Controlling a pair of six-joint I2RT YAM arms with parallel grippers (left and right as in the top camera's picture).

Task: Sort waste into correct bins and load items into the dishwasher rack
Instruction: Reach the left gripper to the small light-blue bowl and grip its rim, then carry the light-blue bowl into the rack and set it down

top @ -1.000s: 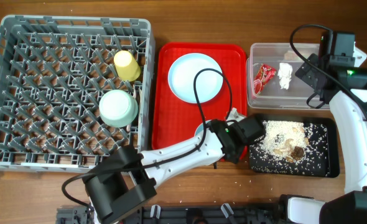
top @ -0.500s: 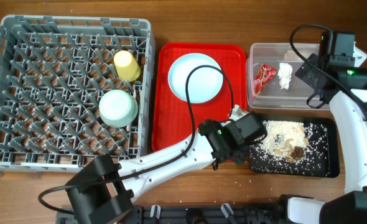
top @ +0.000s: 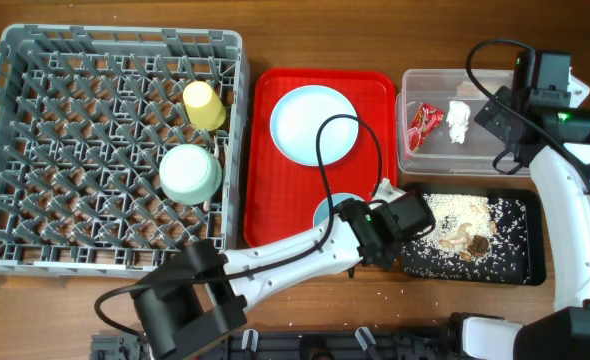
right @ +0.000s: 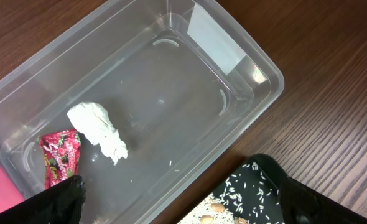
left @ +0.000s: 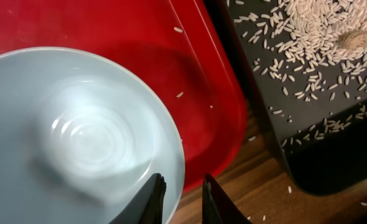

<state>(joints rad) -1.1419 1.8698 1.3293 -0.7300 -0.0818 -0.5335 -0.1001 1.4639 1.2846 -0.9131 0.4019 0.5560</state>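
Left wrist showed the left gripper [left: 182, 202] narrowly astride the small light blue bowl [left: 78, 137] rim, grip unclear. The right gripper [right: 174, 198] gaped wide over the clear tub [right: 190, 93].

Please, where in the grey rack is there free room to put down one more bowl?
Seen from overhead, the rack has bare pegs across its whole left half and along the front rows below the green bowl. Only near the right wall is it crowded: the yellow cup and green bowl stand there.
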